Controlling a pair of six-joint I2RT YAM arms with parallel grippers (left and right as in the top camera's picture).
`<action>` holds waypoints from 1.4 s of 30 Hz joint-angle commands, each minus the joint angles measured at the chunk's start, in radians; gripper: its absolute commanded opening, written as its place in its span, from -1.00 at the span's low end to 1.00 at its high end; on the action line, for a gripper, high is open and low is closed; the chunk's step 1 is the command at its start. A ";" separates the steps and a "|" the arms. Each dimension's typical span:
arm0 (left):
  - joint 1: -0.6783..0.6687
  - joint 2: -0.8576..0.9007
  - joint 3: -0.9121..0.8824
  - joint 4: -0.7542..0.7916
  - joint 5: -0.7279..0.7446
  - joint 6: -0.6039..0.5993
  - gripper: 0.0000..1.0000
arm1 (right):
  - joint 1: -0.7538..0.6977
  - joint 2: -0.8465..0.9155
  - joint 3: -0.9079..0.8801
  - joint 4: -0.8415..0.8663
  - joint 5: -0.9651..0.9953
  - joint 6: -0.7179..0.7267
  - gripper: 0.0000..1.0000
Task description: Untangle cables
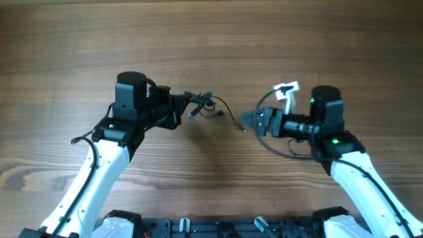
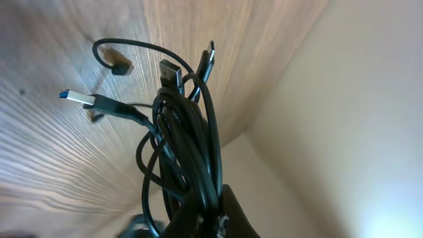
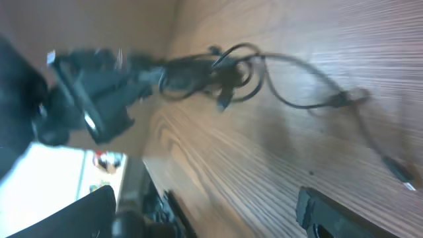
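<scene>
My left gripper point(image 1: 187, 106) is shut on the bundle of thin black cables point(image 1: 203, 103) and holds it above the wooden table. In the left wrist view the cables point(image 2: 185, 145) run up from my pinched fingers point(image 2: 215, 215), with several plug ends, one a blue-tipped USB plug point(image 2: 76, 98). One loose strand point(image 1: 231, 114) trails right, its plug end near my right gripper point(image 1: 248, 121). My right gripper is open and empty point(image 3: 211, 211); in its view the bundle point(image 3: 211, 73) hangs ahead, with a strand point(image 3: 330, 99) lying on the table.
The wooden table point(image 1: 211, 39) extends all around. A small white object point(image 1: 287, 90) sits by the right arm's wrist. The arm bases point(image 1: 218, 228) lie along the near edge.
</scene>
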 commanded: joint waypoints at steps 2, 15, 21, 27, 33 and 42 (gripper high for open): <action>0.000 -0.017 0.013 0.003 -0.028 -0.258 -0.92 | 0.187 -0.011 -0.003 0.027 0.181 0.003 0.68; 0.000 -0.017 0.013 -0.031 0.031 -0.307 -0.92 | 0.411 0.153 -0.003 0.181 0.603 1.139 -0.06; -0.034 -0.017 0.013 -0.031 0.040 -0.307 -0.92 | 0.411 0.342 -0.003 0.425 0.556 1.154 -0.05; -0.035 -0.017 0.013 -0.031 0.056 -0.307 -0.92 | 0.411 0.350 -0.003 0.456 0.588 1.154 -0.23; 0.033 -0.017 0.013 -0.031 0.011 -0.261 -0.92 | 0.360 0.349 -0.003 0.433 0.406 1.124 0.27; -0.022 -0.017 0.013 -0.030 0.033 -0.255 -0.92 | 0.330 0.349 -0.003 0.463 0.498 1.196 0.25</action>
